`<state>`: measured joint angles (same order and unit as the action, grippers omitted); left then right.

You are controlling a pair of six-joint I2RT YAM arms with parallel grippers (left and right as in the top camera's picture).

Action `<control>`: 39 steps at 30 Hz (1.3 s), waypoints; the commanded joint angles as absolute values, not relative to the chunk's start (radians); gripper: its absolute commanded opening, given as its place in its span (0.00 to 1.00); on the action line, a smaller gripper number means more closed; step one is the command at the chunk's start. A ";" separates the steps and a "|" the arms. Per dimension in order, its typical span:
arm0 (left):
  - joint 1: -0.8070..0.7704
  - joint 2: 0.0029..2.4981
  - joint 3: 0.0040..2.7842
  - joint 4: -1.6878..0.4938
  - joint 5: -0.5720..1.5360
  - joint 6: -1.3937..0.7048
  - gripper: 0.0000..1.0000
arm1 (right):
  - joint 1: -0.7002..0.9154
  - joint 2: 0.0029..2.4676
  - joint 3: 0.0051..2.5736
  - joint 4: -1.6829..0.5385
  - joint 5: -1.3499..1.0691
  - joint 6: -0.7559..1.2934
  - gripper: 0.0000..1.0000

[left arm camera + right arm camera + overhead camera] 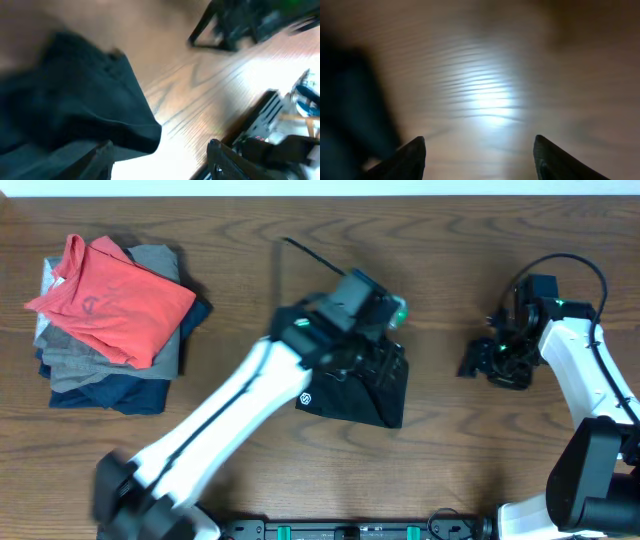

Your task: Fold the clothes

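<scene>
The black shirt (360, 395) lies folded into a small bundle at the table's middle, its small white logo (305, 400) at the left front corner. My left gripper (388, 360) hovers over the bundle's far right part. In the left wrist view its fingers (160, 162) are wide open, the left finger at the edge of the black fabric (75, 110) and the right finger over bare wood. My right gripper (472, 362) is off to the right of the shirt, apart from it. In the right wrist view it (480, 160) is open and empty above the table.
A pile of folded clothes stands at the far left, a coral-red shirt (115, 300) on top of grey and navy garments (120, 385). The wooden table (250, 240) is bare around the shirt. The right arm's base (590, 470) is at the right front.
</scene>
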<state>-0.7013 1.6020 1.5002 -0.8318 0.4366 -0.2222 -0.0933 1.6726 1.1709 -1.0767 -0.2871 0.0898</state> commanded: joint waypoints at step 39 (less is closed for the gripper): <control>-0.300 1.745 1.460 -1.036 0.279 -0.223 0.63 | 0.524 1.716 1.180 -0.852 -0.010 0.249 0.38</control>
<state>-0.3023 1.7451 1.4647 -1.0283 0.2813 -0.2131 0.5167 1.6897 1.1709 -0.8516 -0.0883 0.1696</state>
